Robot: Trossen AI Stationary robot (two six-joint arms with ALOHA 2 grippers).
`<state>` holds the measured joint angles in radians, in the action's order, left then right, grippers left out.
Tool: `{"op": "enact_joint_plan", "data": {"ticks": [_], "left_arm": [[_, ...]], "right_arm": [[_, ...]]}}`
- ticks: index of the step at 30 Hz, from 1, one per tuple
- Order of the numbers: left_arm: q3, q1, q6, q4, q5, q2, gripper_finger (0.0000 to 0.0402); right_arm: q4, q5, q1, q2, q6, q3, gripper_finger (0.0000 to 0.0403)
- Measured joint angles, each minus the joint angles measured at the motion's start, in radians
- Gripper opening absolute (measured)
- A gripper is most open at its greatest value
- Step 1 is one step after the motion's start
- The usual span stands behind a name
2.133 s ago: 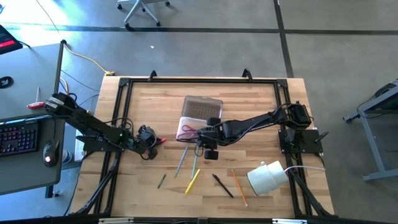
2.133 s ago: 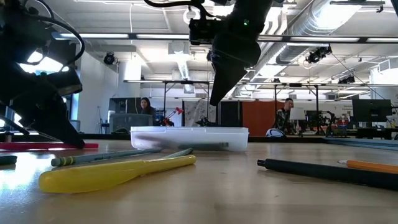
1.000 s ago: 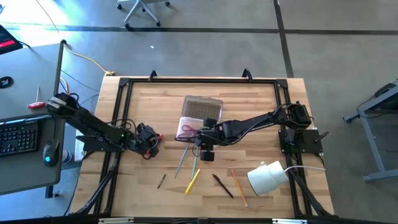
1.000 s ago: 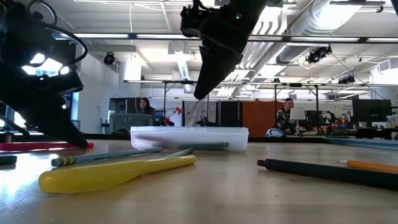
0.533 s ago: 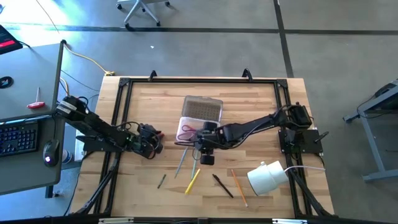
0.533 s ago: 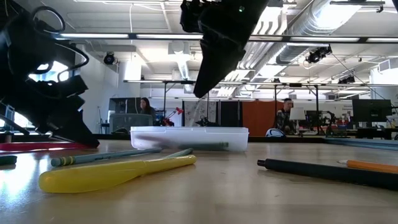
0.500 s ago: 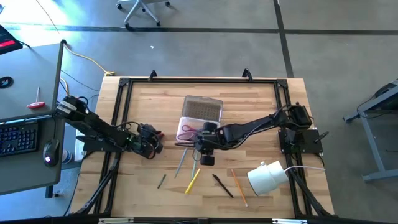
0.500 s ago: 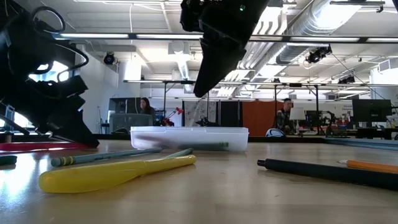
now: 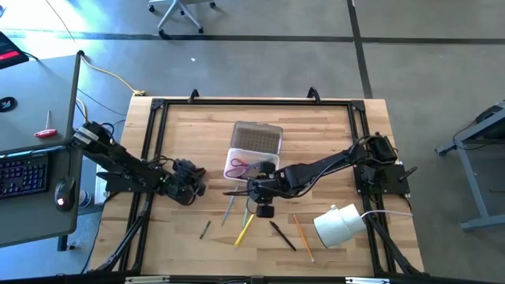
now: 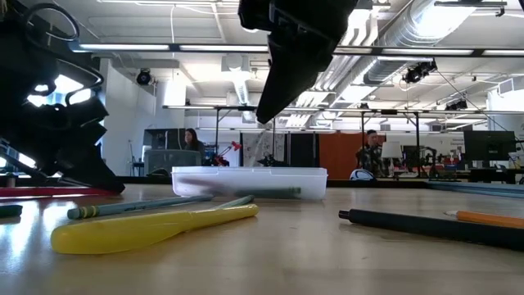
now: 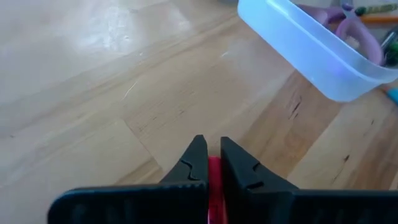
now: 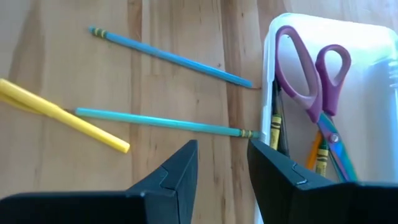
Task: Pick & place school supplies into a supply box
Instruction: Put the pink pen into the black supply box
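Note:
A red pen (image 10: pixel 41 192) lies at the table's left, and my left gripper (image 9: pixel 192 179) is shut on it. The supply box (image 9: pixel 246 162) is a clear case at mid-table with its dotted lid (image 9: pixel 257 138) open behind it. It holds purple scissors (image 12: pixel 314 68) and some pencils. My right gripper (image 12: pixel 221 158) hangs open just near of the box, above two blue pencils (image 12: pixel 161 122) and a yellow marker (image 12: pixel 62 115) that lie flat on the wood. Nothing is between its fingers. My left gripper pinches the red pen between its two fingers; a red strip (image 11: pixel 214 177) shows in the narrow slit between them. The fingers slant down from the table's left side. They hide which part of the pen they have. The pen lies low along the table (image 10: pixel 33 192).
A short green pencil (image 9: pixel 204 229), a black pen (image 9: pixel 282 235) and an orange pencil (image 9: pixel 304 237) lie toward the near edge. A white roll (image 9: pixel 338 225) stands at the near right. A black frame (image 9: pixel 252 101) rims the tabletop.
My right gripper has moved toward the table's near edge, away from the box and over the blue pencils, still open. My left wrist has rolled while staying at the red pen.

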<state>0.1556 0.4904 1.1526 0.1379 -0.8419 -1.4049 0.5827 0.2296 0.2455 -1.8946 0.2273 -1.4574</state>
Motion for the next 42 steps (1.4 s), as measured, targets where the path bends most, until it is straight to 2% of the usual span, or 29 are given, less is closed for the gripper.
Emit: {"op": "enact_joint_plan", "data": {"ticks": [4, 9, 16, 19, 21, 28, 31, 34, 37, 42], "left_arm": [[0.071, 0.001, -0.115, -0.001, 0.043, 0.002, 0.0045], [0.157, 0.000, -0.254, 0.008, 0.019, 0.004, 0.0050], [0.236, -0.047, -0.376, 0.011, 0.017, 0.005, 0.0021], [0.272, -0.086, -0.470, -0.002, 0.087, 0.007, 0.0018], [0.302, -0.112, -0.479, -0.061, 0.152, 0.007, 0.0031], [0.474, -0.095, -0.438, -0.458, 0.295, 0.007, 0.0126], [0.548, -0.048, -0.333, -0.681, 0.343, 0.007, 0.0150], [0.568, 0.031, -0.185, -0.832, 0.341, 0.008, 0.0161], [0.557, 0.132, -0.055, -0.862, 0.274, 0.008, 0.0161], [0.474, 0.244, 0.042, -0.756, 0.186, 0.008, 0.0160]], "right_arm": [[-0.018, -0.001, 0.004, 0.000, 0.017, 0.000, 0.0119], [-0.037, -0.001, 0.004, 0.000, 0.038, 0.000, 0.0119], [-0.036, -0.002, 0.006, 0.000, 0.051, 0.000, 0.0119], [-0.035, -0.001, 0.006, 0.000, 0.053, 0.000, 0.0119], [-0.035, -0.003, 0.006, 0.000, 0.053, 0.000, 0.0119], [-0.034, -0.008, 0.016, 0.000, 0.053, 0.000, 0.0119], [-0.033, -0.009, 0.024, 0.000, 0.053, 0.000, 0.0119], [-0.033, -0.001, 0.034, 0.000, 0.053, 0.000, 0.0119], [-0.033, 0.000, 0.044, 0.000, 0.053, 0.000, 0.0119], [-0.034, 0.000, 0.059, 0.000, 0.055, 0.000, 0.0119]]}}
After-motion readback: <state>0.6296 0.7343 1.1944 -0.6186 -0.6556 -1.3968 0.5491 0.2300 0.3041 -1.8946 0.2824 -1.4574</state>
